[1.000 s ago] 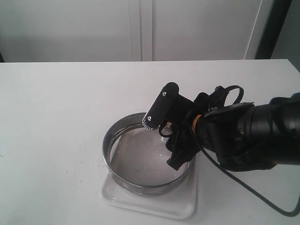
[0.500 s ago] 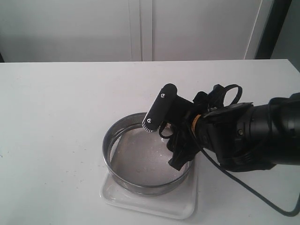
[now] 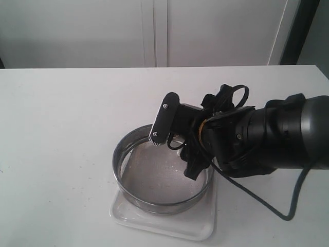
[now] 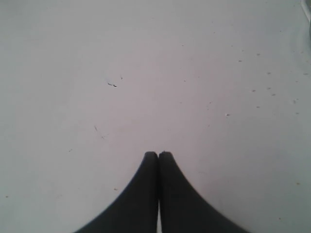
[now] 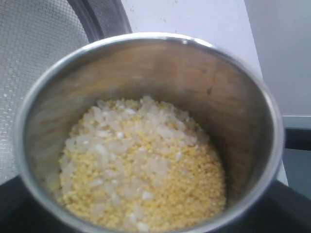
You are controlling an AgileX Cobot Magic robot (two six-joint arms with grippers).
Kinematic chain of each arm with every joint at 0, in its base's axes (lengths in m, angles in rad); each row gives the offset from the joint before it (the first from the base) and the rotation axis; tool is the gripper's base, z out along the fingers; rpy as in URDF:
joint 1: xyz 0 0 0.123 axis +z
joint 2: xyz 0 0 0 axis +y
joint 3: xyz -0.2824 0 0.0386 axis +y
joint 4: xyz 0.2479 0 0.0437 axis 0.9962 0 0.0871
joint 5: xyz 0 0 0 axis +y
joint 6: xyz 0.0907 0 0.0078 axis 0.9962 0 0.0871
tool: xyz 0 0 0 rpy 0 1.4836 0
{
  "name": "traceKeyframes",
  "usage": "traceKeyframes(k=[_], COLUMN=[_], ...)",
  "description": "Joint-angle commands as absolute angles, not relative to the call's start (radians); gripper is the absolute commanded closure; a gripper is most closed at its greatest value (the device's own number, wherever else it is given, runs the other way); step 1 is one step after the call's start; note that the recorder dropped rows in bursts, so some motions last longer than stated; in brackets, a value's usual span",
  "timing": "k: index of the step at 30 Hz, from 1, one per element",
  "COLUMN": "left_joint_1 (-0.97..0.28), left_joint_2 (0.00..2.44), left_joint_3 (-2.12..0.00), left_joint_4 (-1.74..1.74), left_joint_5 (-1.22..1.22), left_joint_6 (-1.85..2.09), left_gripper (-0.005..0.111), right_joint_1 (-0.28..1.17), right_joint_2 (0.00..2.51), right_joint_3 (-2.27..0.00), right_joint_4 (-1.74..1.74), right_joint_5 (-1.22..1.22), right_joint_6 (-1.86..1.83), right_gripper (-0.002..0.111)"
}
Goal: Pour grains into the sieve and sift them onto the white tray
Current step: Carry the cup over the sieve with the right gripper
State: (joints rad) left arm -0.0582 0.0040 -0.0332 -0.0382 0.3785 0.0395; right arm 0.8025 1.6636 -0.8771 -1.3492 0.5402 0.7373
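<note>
The right hand holds a steel cup of grains over the edge of the sieve, which sits on the white tray. The exterior view sees only slivers of the cup. The left hand is pinched closed above the worktop.

The exterior camera looks down across the table from mid range, toward a wall. The left wrist camera faces bare table closely; the right peers into the cup, sharing the sieve with the exterior.
</note>
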Motion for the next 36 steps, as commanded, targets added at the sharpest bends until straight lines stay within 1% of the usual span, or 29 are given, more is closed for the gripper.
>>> traceKeyframes(k=[1,13,18,36], left_joint_1=[-0.06,-0.06,-0.06,-0.06], left_joint_2=[0.0,0.0,0.0,0.0], left_joint_3=[-0.029,-0.029,-0.029,-0.029], left_joint_4=[-0.048,-0.048,-0.048,-0.048], left_joint_5=[0.374,0.374,0.374,0.374], left_joint_6=[0.035,0.035,0.035,0.035], left_gripper=[0.107,0.107,0.107,0.107], right_joint_1=[0.807,0.815,0.827,0.83], right_joint_2=[1.662,1.688,1.703,1.748], right_joint_3=[-0.889,-0.921,-0.921,-0.921], right_joint_4=[-1.365,-1.359,-1.353,-1.361], right_joint_5=[0.562,0.621,0.646,0.685], right_joint_6=[0.709,0.597,0.496,0.445], right_gripper=[0.108,0.108,0.108,0.108])
